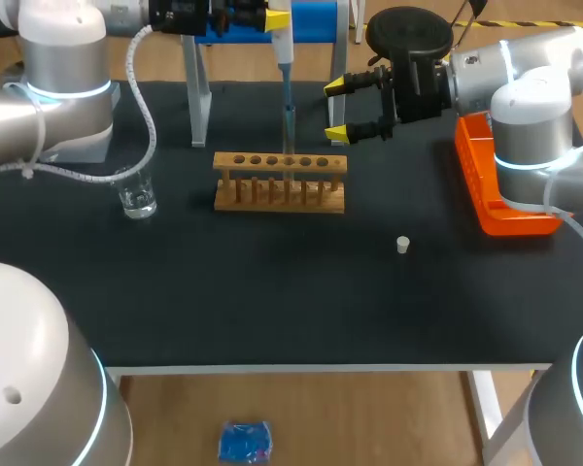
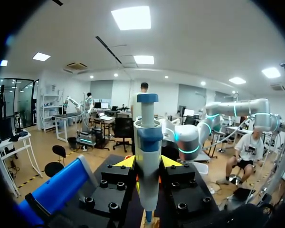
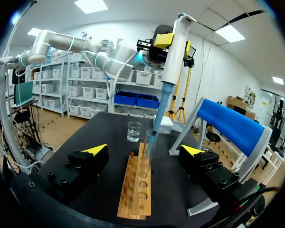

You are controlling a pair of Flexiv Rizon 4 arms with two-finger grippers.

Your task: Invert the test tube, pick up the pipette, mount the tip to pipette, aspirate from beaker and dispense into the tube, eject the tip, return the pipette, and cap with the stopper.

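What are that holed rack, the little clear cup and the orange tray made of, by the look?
The rack looks like unpainted wood: light brown, matt, with dowel-like pegs. The cup is clear and shiny, glass or hard plastic; I cannot tell which. The orange tray looks like moulded plastic, bright and slightly glossy.

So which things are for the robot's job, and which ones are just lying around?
For the job: pipette, tube, rack, beaker, stopper.
Just standing by: orange tray, blue stand.
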